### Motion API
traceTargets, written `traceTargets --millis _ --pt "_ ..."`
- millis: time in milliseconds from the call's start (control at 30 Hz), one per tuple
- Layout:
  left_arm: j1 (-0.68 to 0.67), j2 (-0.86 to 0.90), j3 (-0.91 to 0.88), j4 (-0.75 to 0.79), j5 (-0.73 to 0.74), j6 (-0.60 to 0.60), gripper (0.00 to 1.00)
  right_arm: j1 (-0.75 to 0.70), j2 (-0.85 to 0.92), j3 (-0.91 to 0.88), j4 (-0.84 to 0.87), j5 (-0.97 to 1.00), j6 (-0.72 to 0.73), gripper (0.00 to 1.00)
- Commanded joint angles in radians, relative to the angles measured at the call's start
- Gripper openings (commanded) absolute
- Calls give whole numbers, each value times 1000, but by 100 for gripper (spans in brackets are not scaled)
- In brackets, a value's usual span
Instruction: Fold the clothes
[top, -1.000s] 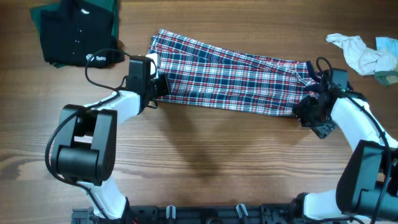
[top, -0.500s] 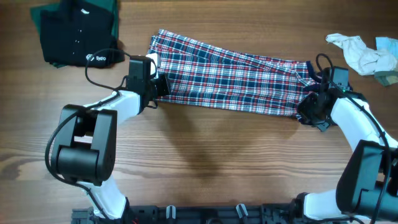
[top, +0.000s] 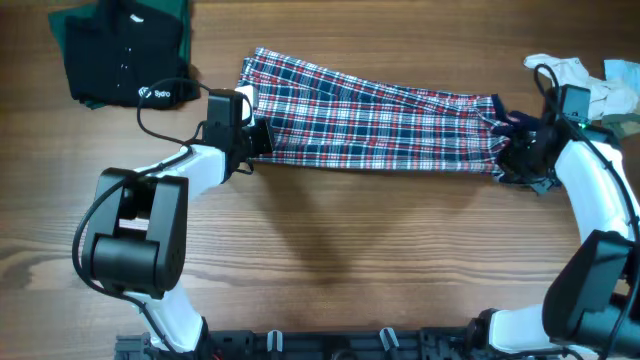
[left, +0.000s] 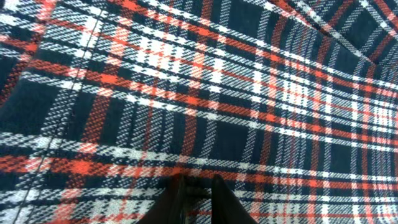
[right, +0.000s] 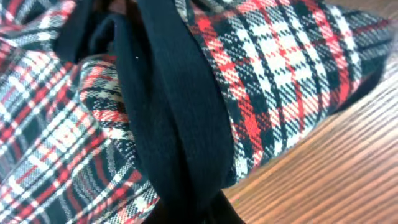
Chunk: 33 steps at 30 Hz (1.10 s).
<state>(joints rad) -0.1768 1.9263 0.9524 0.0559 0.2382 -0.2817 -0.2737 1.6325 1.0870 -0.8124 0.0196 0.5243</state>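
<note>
A red, white and navy plaid garment (top: 380, 125) lies stretched out across the far half of the table. My left gripper (top: 260, 140) is shut on its left edge. In the left wrist view the two dark fingertips (left: 181, 194) pinch a fold of the plaid garment (left: 205, 93), with my left gripper (left: 198, 185) at the bottom edge. My right gripper (top: 510, 152) is shut on the bunched right end. The right wrist view shows a dark band (right: 168, 112) of the plaid garment (right: 273, 56) caught in my right gripper (right: 202, 214).
A folded dark garment (top: 125, 55) on green cloth sits at the far left corner. A crumpled white cloth (top: 580, 85) and a teal item (top: 622, 72) lie at the far right, just behind the right arm. Bare wooden table (top: 350, 260) fills the near half.
My right gripper has shut on the garment's right end and moved right and away from me, pulling the cloth straighter. The left arm has not moved.
</note>
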Motion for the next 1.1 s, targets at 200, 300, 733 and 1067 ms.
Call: traceTargets --millis 200,300,733,1067 --pt "2 51 -49 -57 -49 13 16 -33 2 24 -83 56 -76 43" --pt "2 51 -49 -57 -49 13 16 -56 2 39 -93 88 -27 44" --pt "2 51 -49 -52 -49 13 16 -60 95 70 201 -335 -364 6" --pt "2 51 -49 -53 -49 13 16 -62 252 85 162 230 -147 7"
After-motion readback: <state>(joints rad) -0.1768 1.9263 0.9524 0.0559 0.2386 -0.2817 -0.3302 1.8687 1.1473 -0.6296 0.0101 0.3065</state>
